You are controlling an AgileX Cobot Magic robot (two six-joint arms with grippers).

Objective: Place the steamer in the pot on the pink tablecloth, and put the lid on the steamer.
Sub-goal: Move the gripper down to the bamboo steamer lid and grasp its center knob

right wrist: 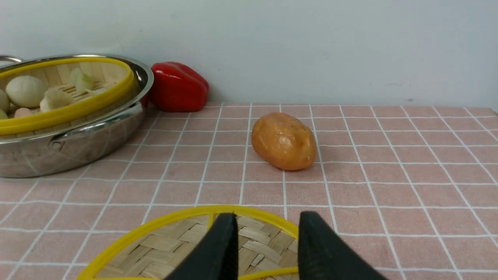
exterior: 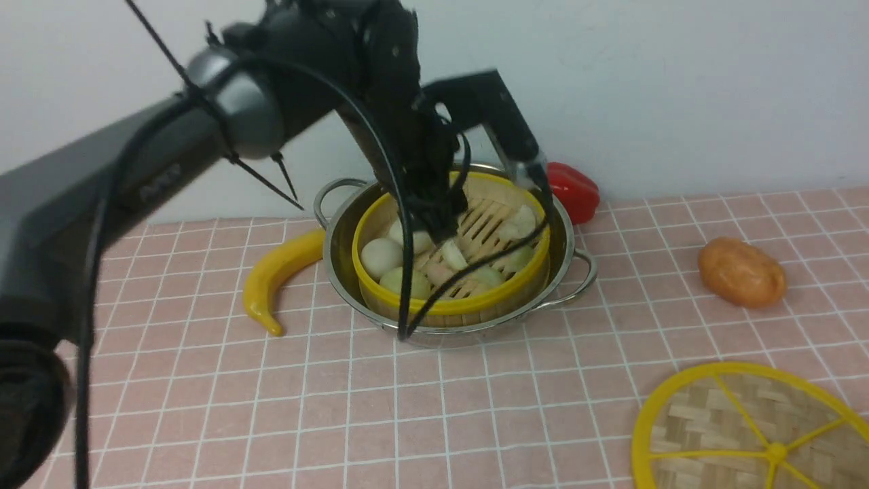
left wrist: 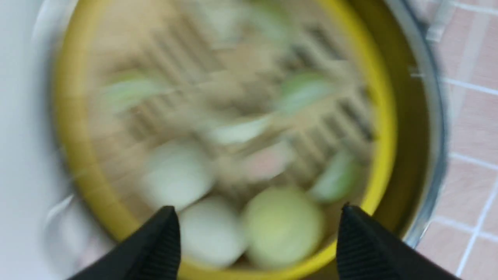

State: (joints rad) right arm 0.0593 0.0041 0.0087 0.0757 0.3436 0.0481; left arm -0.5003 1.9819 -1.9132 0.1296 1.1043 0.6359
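One relation: the lid (right wrist: pixel 155 249) lies under the part-spread right hand (right wrist: pixel 267 217); the steamer (right wrist: pixel 78 109) sits leftward, beneath the spread left hand (left wrist: pixel 257 208).

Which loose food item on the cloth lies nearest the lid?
The orange-brown potato, just beyond the lid. The banana lies left of the pot, the red pepper behind it, both farther away.

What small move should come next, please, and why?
Probably lower the right pincer onto the lid rim and shut: the steamer already sits in the pot, the left pincer hangs open above it, and the lid lies on the pink tablecloth.
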